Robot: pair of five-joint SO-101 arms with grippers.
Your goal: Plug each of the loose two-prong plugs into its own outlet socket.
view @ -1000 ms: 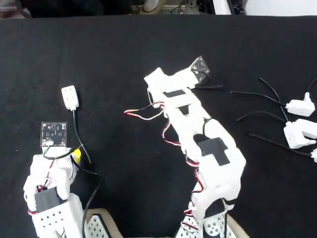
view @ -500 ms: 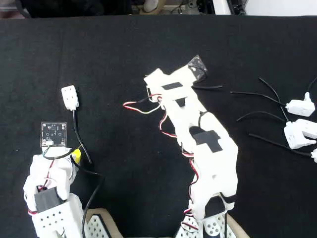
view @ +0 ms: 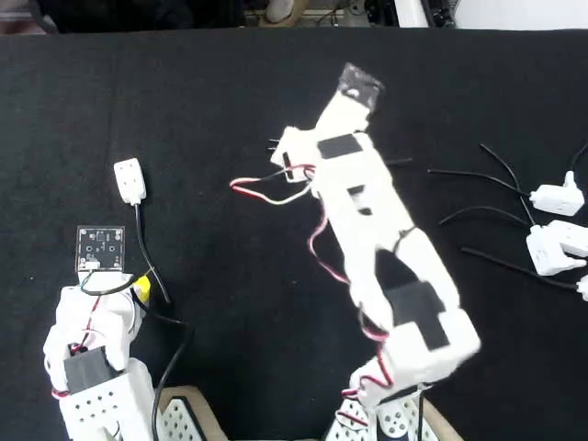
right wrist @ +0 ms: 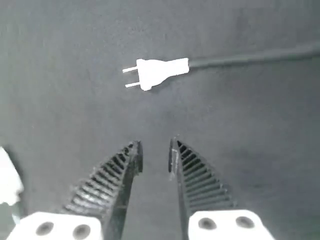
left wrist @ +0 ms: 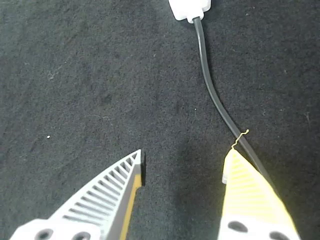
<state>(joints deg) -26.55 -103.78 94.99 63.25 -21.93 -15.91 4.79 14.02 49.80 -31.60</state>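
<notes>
The right pincer (right wrist: 155, 150) has risen off the table (right wrist: 260, 130), narrowly parted and empty (the white two-prong plug (right wrist: 160, 72) lies loose there); the left pincer (left wrist: 185, 160) sits wide open. No plug is grasped yet.

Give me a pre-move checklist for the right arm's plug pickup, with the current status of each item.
1. Right gripper empty: ok, nothing between its fingers.
2. White plug ahead of it, lying flat, prongs free: ok.
3. Jaw gap wide enough for the plug: cannot tell.
4. Left gripper open and empty: ok.
5. Black cable clear of the left gripper: not ok, it runs right beside the yellow finger.
6. White socket openings ready to take the plug: cannot tell.
</notes>
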